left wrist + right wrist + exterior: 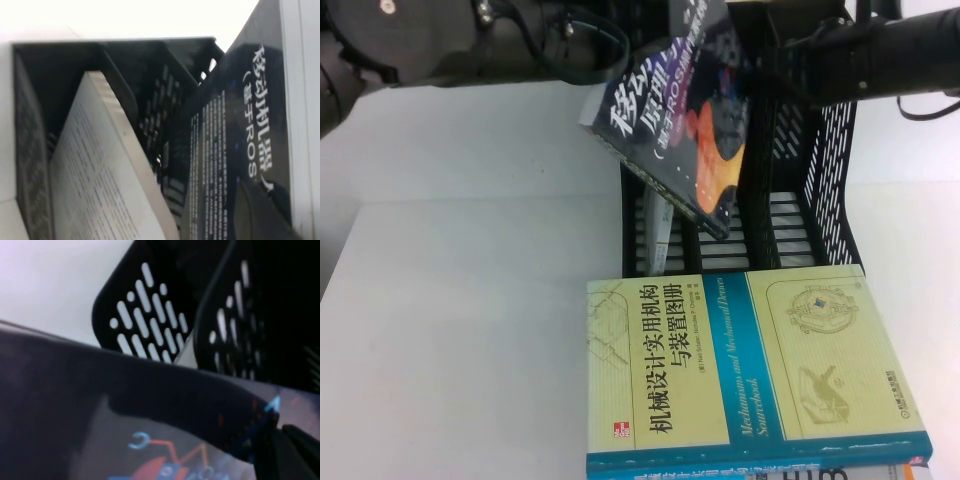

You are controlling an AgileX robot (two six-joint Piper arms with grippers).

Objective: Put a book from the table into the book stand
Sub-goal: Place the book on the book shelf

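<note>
Insertion step: both end effectors show at the high view's top, the left holding the book, the right's grip untellable; dark navy paperback book (pixel 675 130) hangs tilted over the black slatted plastic book stand (pixel 790 215) on the white worktop (pixel 460 330), and next needs squaring to a slot.

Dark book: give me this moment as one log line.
book tilted over book stand, lower corner in middle slot | left gripper: top centre, holding book | right gripper: top right, grip untellable

The table (pixel 450 330) is viewed from a raised camera angled downward. The book stand (pixel 800 200) and the book (pixel 670 130) are framed at very close range by both wrist cameras, shared with the overhead view.
</note>
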